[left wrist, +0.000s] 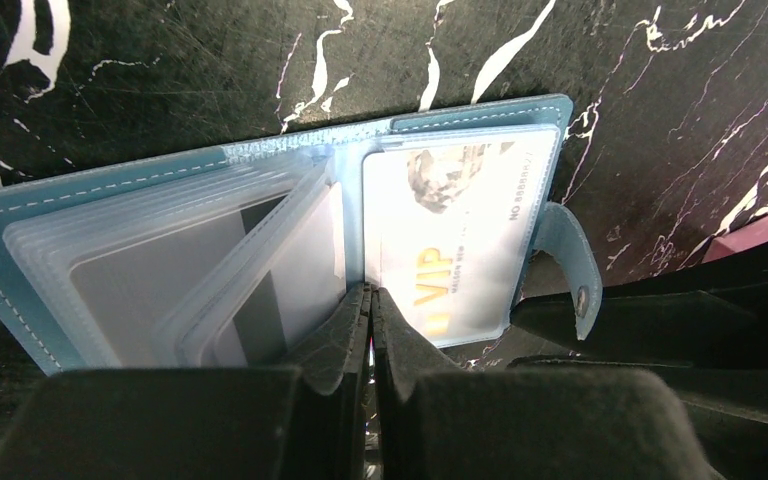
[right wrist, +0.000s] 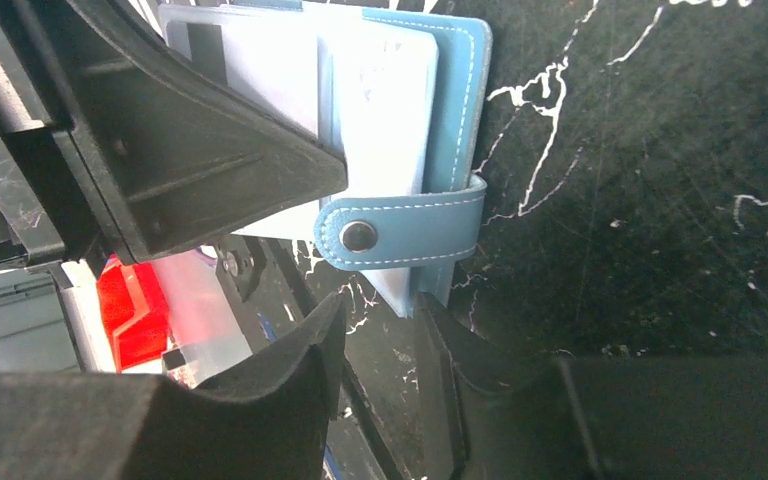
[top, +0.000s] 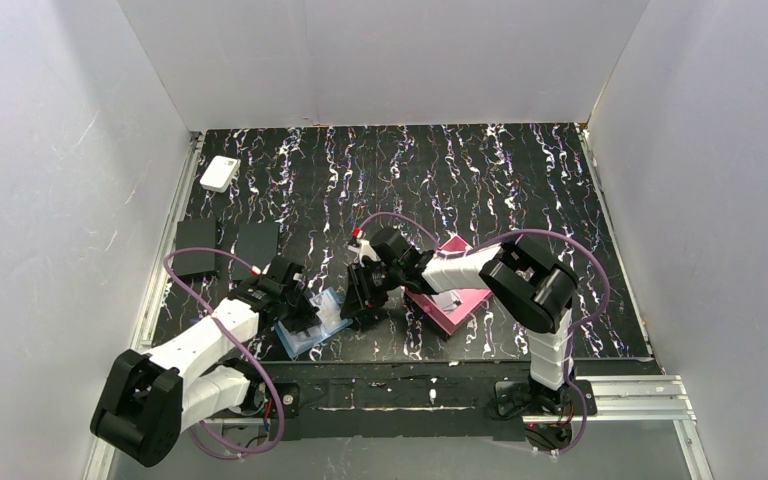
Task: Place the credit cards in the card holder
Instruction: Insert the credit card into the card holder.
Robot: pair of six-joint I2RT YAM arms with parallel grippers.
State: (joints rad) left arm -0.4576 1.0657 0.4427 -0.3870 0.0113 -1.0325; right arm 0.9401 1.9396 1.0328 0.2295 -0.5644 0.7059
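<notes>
The teal-blue card holder (top: 318, 325) lies open on the table between my two grippers. In the left wrist view its clear pockets (left wrist: 160, 270) hold a white VIP card (left wrist: 450, 240) on the right and a grey card with a dark stripe (left wrist: 260, 300) on the left. My left gripper (left wrist: 370, 292) is shut, with its tips resting on the holder's middle fold. My right gripper (right wrist: 380, 310) is open at the holder's corner (right wrist: 410, 300), just below the snap tab (right wrist: 400, 232). Another grey-white card (top: 448, 300) lies on the pink tray (top: 465, 262).
Two matte black slabs (top: 196, 245) (top: 257, 243) lie at the left. A small white box (top: 220, 173) sits at the far left corner. White walls enclose the table on three sides. The left arm's black body (right wrist: 160, 150) hangs over the holder in the right wrist view.
</notes>
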